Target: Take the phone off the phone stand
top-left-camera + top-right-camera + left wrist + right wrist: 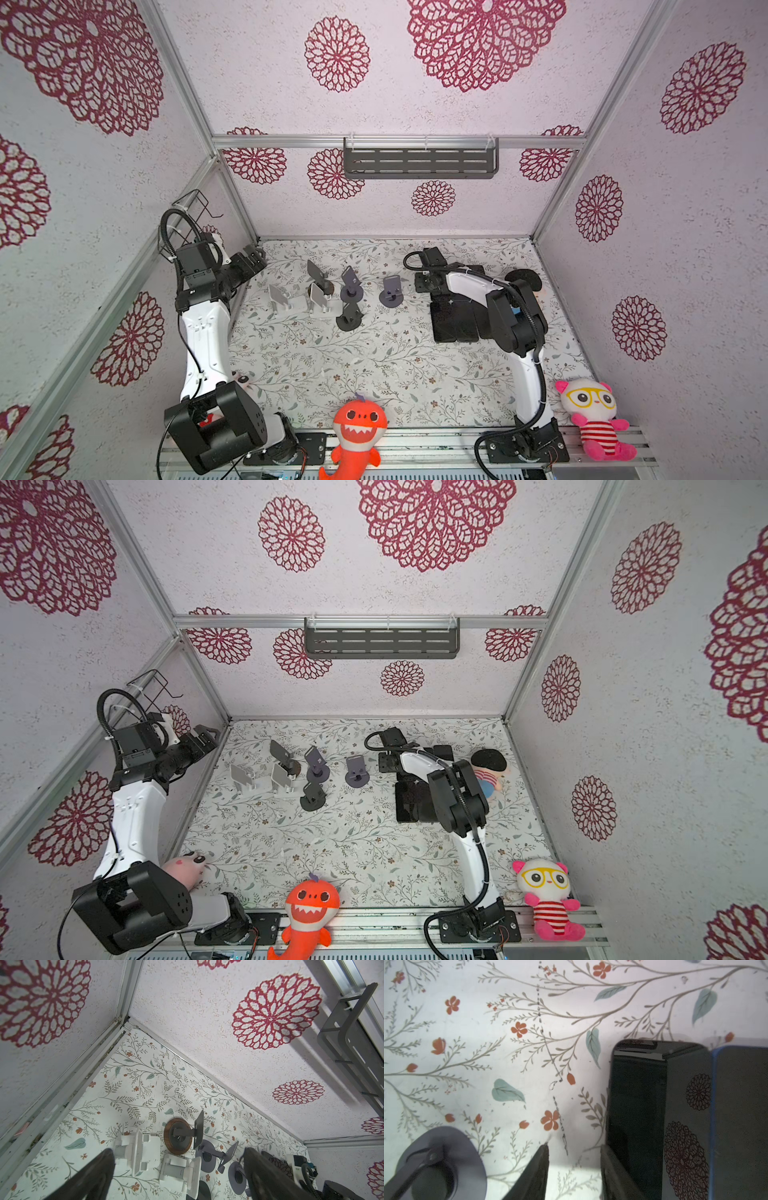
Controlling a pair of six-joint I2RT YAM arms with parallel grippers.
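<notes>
My right end effector (574, 1146) hangs low over the bench (467, 1043). Its jaws are a modest way apart with only bare floral surface between them, so it holds nothing. The phone (635, 1105) I take to be the task's lies flat on the bench just outside one finger (614, 1169). It is so close that I cannot tell whether finger and phone edge touch. Its long axis runs the way my fingers point, and most of its length reaches ahead of the fingertips. On its far side from me, further phones (457, 328) lie alongside it.

On the opposite side of this end effector, near but apart, the grey-purple phone stand (440, 1163) is empty. I judge the phone already out of the stand.

The coming move, as I read it, is a straight rise away. It turns on the phone lying beside the jaws, not between them, so that finger must not drag its edge.

My left end effector (178, 1149) is spread wide and empty, well apart from the phone. The right arm is by far the nearer.
</notes>
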